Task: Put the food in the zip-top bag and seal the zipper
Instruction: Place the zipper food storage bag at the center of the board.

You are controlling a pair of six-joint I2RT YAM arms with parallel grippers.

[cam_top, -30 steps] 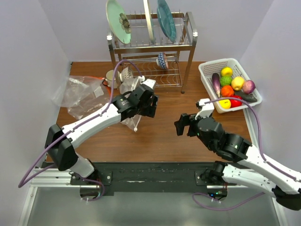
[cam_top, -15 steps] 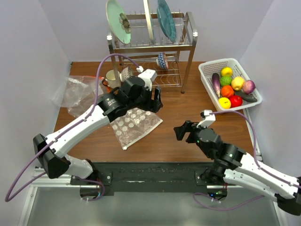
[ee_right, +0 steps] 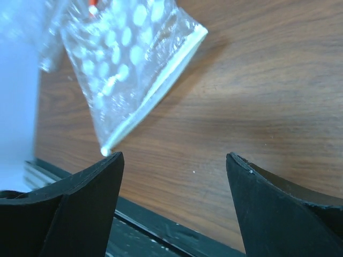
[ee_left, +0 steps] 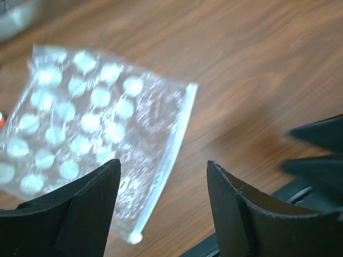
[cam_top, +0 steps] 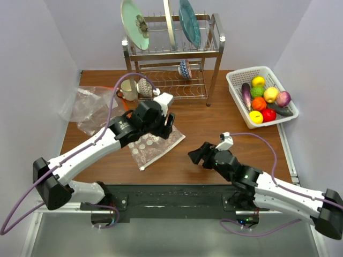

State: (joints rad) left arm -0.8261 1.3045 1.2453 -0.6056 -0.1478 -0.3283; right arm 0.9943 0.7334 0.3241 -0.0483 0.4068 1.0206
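Your top view is bright and evenly lit from above, sharp throughout, with only soft shadows on the table (cam_top: 214,120). The left wrist view is blurred: the bag (ee_left: 96,134) and the wood grain smear, and the plastic glints white. In both wrist views the dark fingers (ee_right: 69,209) up close are fairly sharp. The right wrist view's upper left corner washes out pale.

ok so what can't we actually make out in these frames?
- Top view: the left hand covers the far part of the zip-top bag.
- Left wrist view: blurred, so the zipper can't be read as open or sealed; part of the bag's edge sits behind a finger.
- Right wrist view: the bag's top is cut off by the frame edge.
- Top view: the food overlaps in the basket, too small to count.
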